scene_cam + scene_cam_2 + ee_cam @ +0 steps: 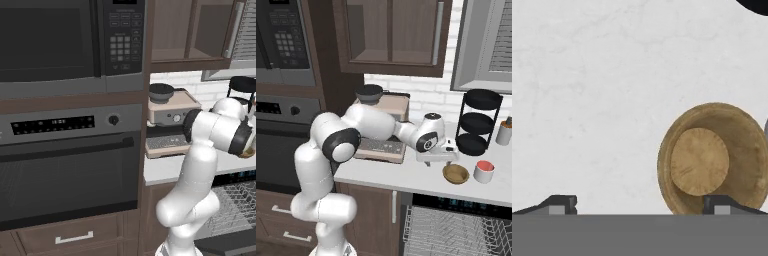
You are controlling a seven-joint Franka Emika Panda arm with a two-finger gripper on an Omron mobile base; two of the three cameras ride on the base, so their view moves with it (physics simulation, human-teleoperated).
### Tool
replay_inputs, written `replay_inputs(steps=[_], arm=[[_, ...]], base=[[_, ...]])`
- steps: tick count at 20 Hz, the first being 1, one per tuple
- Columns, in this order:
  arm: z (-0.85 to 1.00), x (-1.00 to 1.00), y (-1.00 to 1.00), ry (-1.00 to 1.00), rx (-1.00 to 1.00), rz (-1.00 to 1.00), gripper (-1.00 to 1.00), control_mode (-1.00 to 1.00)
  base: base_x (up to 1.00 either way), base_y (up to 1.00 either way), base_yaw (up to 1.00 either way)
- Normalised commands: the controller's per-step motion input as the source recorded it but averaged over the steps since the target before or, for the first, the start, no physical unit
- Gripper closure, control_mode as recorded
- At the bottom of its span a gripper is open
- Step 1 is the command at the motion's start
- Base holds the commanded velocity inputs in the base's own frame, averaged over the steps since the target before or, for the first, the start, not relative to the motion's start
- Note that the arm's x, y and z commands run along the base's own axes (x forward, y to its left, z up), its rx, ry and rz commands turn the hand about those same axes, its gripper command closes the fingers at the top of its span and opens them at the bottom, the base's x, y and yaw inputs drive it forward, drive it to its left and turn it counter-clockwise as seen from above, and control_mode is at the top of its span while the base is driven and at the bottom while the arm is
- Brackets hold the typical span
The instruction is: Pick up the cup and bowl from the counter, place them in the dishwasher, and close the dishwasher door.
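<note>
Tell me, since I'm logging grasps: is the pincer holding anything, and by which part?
Nothing is held. The pincer hangs open above the counter, with the bowl lying free under one fingertip.

The flat light grey stone counter (406, 177) carried a small round brownish bowl (455, 173). Just right of the bowl stood a small pale cup with a red inside (484, 171). Behind the bowl rose a black round three-tier stand (478, 122), and well left of it sat a beige coffee machine (387, 111).

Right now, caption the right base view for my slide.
Open pincer hovers over the counter beside the bowl and cup.
</note>
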Motion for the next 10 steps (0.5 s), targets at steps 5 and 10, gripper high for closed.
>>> replay_inputs(steps=[5,10], arm=[[-0.32,0.0,-0.05,0.03,0.0,0.0,-1.0,-1.0],[-0.27,0.06,-0.16,0.01,0.0,0.0,-1.0,-1.0]], base=[[0.0,0.0,0.0],[0.0,0.0,0.0]])
